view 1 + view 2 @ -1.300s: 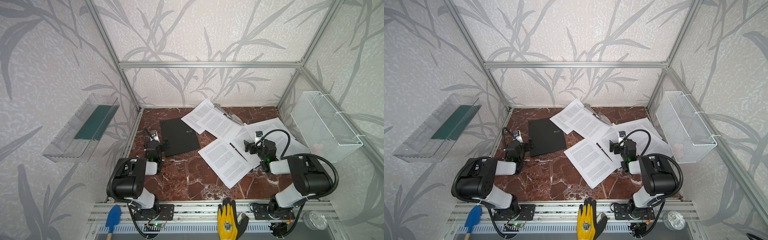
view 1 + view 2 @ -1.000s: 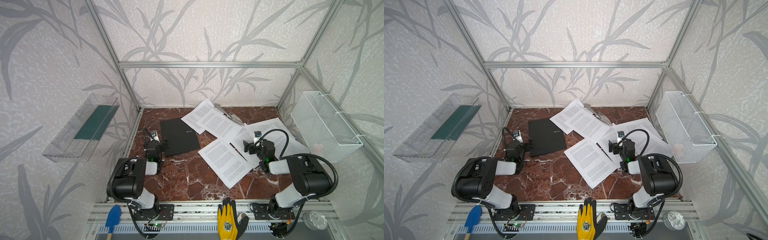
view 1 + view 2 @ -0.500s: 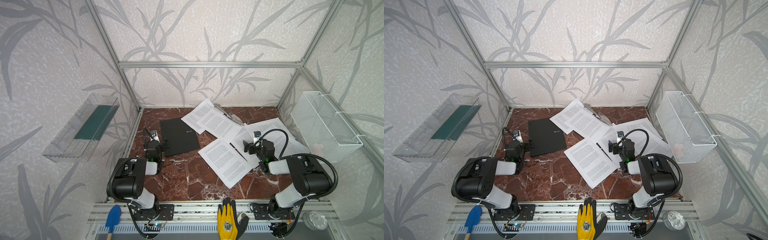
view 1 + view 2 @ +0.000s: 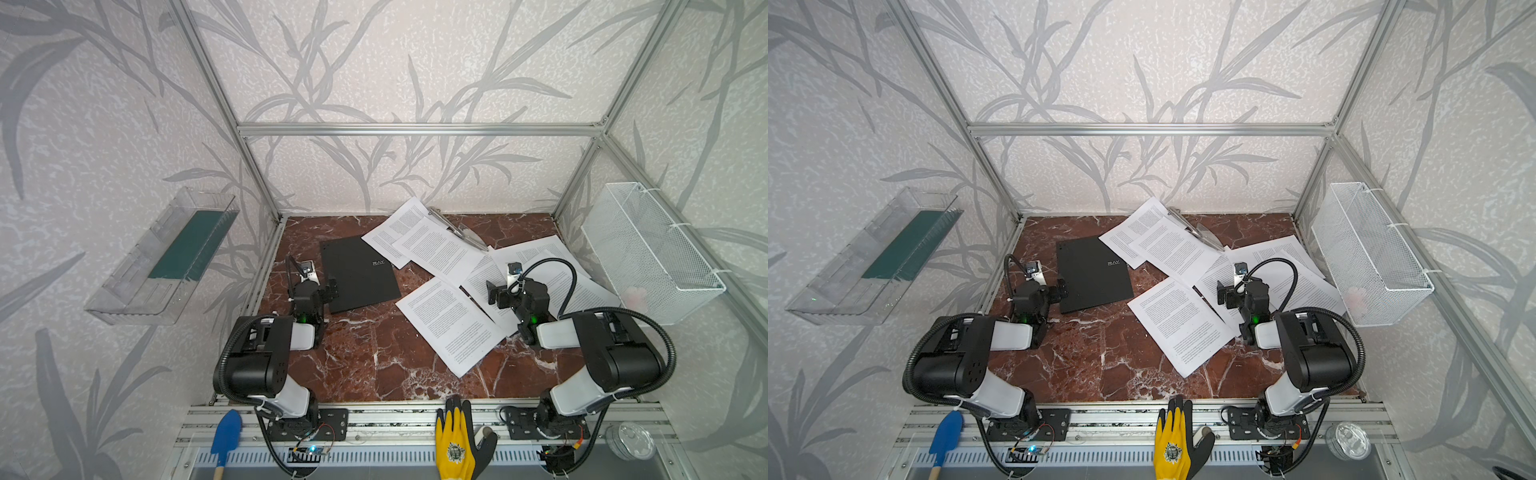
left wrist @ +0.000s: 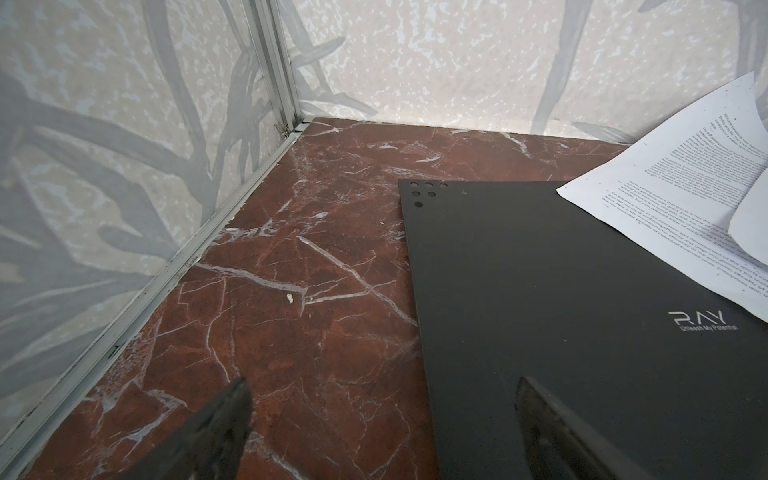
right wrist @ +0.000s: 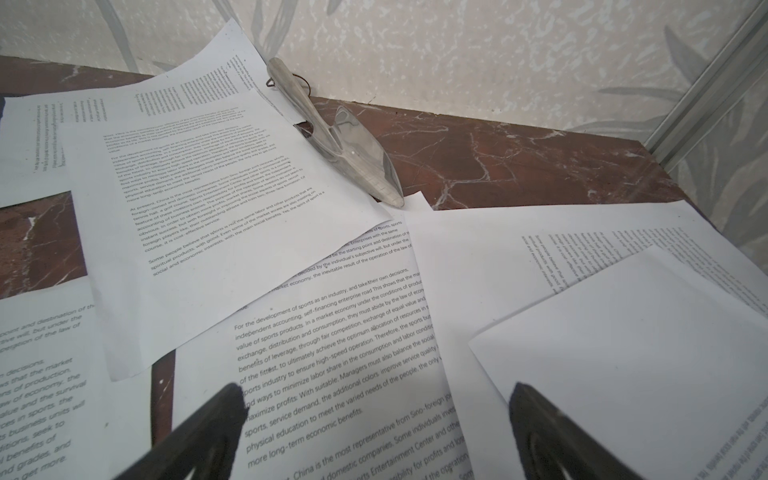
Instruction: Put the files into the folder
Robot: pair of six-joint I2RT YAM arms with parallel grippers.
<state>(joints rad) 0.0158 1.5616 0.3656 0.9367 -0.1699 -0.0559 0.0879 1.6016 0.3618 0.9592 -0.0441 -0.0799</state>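
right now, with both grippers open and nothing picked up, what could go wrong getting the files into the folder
1. The folder lies shut with one sheet over its far corner; opening it may flip that sheet.
2. The files overlap, so pulling one could drag others.
3. A metal trowel touches the back sheets and may snag them.

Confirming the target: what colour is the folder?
Matte black; the folder shows best in the left wrist view.
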